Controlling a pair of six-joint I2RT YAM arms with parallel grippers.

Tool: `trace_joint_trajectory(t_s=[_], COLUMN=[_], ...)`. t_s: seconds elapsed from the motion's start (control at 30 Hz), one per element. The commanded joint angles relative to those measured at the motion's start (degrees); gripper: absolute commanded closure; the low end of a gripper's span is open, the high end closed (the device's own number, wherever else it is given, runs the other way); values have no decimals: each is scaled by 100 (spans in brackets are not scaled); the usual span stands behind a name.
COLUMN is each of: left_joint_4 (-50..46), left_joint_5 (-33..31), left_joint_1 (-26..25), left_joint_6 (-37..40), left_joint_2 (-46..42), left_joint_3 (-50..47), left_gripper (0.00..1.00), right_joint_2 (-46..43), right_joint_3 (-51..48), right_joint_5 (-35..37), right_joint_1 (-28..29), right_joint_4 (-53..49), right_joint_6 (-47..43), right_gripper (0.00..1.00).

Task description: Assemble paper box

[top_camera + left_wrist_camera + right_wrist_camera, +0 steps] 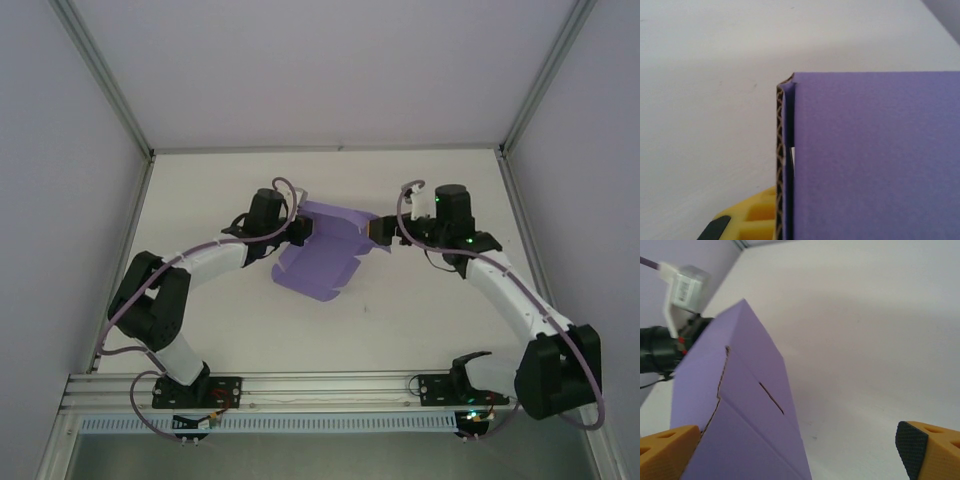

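The paper box (322,255) is a lavender-purple creased card sheet, partly folded, held up off the white table between the two arms. My left gripper (301,232) is shut on its left edge. In the left wrist view the folded corrugated edge of the paper box (870,160) stands close up, with one yellow finger (751,216) beside it; the other finger is hidden behind the card. My right gripper (377,229) is at the sheet's right edge. Its jaws stand wide open, and the paper box (740,410) lies next to its left finger (665,450), far from the black-padded right finger (922,447).
The white table (420,300) is ringed by an aluminium frame, with posts at the back corners and grey walls on both sides. A rail (330,385) carrying both arm bases runs along the near edge. The left arm's wrist (660,347) sits beside the card.
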Motion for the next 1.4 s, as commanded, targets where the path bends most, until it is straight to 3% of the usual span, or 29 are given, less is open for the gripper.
trace_joint_trajectory(t_s=[0.0,0.43,0.6,0.73,0.93,1.03,1.23,1.37], left_joint_4=[-309,-746,-940,-1101,-1192,-1370,-1540,-1545], left_joint_5=[-315,-1348,-1709,-2109,-2225,-2478,-2469,-2489], left_joint_1=[-171,-740,-774,-742,-656,-637,-644,-642], left_joint_6=[106,188,-156,-284,-278,-312,-426,-435], left_joint_2=[22,76,144,163,42,32,67,49], left_joint_3=[234,509,581,636,621,695,809,789], left_gripper=[100,100,100,100,100,100,100,100], right_joint_2=[262,1106,951,490,-153,-275,73,600], right_joint_3=[242,290,84,-96,-451,-602,-702,-472], right_joint_5=[821,2820,3513,3643,3847,3618,3114,3403], right_joint_1=[199,1037,1119,1126,1110,1114,1115,1112], right_joint_4=[55,1104,1275,650,-535,-814,-630,-657], right_joint_6=[49,650,795,516,485,430,460,499], right_gripper=[0,0,0,0,0,0,0,0])
